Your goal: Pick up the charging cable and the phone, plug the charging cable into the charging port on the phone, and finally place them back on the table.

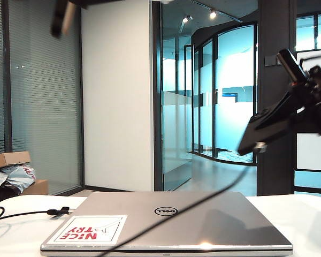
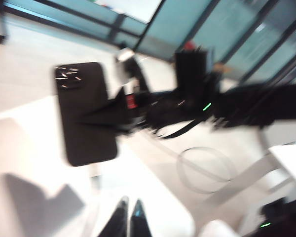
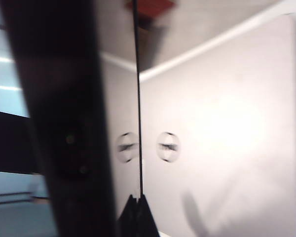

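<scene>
My right gripper [image 1: 291, 110] holds the phone [image 1: 257, 131] tilted in the air at the right, above the table [image 1: 10, 235]. The charging cable [image 1: 166, 218] runs from a pale plug tip [image 1: 260, 145] at the phone's low end down across the laptop. Whether the plug is seated I cannot tell. More cable with its strap [image 1: 58, 211] lies on the table at the left. My left gripper [image 1: 63, 19] is high at the top left. Its wrist view shows its tips [image 2: 129, 210] shut and empty, and the phone [image 2: 84, 113] clamped at its side. The right tips [image 3: 137, 198] are shut on the phone's thin edge [image 3: 137, 98].
A shut silver Dell laptop [image 1: 214, 225] with a red-and-white sticker [image 1: 88, 229] fills the front of the table. A cardboard box and bags [image 1: 10, 160] sit behind the table's left end. A black pillar [image 1: 275, 176] and glass walls stand behind.
</scene>
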You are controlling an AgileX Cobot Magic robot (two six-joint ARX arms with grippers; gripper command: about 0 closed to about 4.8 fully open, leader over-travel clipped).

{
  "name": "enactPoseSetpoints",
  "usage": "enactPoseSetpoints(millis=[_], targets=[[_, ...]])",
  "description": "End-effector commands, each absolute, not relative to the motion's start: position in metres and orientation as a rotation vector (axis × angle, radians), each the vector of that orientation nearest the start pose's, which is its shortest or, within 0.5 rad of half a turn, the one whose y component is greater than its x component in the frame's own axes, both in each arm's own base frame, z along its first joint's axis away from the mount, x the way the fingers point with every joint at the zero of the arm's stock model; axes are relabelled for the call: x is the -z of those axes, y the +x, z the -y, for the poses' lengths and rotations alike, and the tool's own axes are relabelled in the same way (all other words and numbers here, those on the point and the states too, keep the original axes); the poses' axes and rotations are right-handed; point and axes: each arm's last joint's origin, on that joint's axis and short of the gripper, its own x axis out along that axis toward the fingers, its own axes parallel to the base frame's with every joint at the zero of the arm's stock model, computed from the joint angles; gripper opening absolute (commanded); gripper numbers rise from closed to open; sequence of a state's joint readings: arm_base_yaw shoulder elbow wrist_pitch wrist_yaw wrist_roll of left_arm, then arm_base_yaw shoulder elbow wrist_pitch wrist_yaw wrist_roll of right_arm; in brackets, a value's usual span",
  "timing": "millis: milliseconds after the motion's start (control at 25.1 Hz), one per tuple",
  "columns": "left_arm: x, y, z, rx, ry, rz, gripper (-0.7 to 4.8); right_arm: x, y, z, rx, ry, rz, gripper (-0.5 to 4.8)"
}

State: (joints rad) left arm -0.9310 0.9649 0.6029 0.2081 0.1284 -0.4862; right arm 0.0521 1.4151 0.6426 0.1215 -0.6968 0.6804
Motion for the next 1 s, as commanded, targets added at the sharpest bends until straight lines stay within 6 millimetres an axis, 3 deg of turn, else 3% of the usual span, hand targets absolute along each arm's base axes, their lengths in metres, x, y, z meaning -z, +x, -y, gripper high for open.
enactPoseSetpoints(millis=[40, 239, 479, 998], targets=[[-0.295, 0.133, 0.162, 0.933, -0.221, -0.428, -0.06, -0.200, 0.266, -0.029, -0.428, 0.620, -1.064, -0.06], [-0.310, 0.141, 0.150, 0.880, -0.156, -0.377, -0.06, -0.217, 0.279, -0.027, -0.397, 0.458, -1.206, -0.06], [-0.309, 0.144, 0.147, 0.861, -0.150, -0.379, -0.06, -0.208, 0.306, -0.024, -0.304, 0.326, -1.350, -0.06], [-0.309, 0.144, 0.147, 0.861, -0.151, -0.379, -0.06, -0.135, 0.327, -0.024, -0.252, 0.355, -1.590, -0.02]])
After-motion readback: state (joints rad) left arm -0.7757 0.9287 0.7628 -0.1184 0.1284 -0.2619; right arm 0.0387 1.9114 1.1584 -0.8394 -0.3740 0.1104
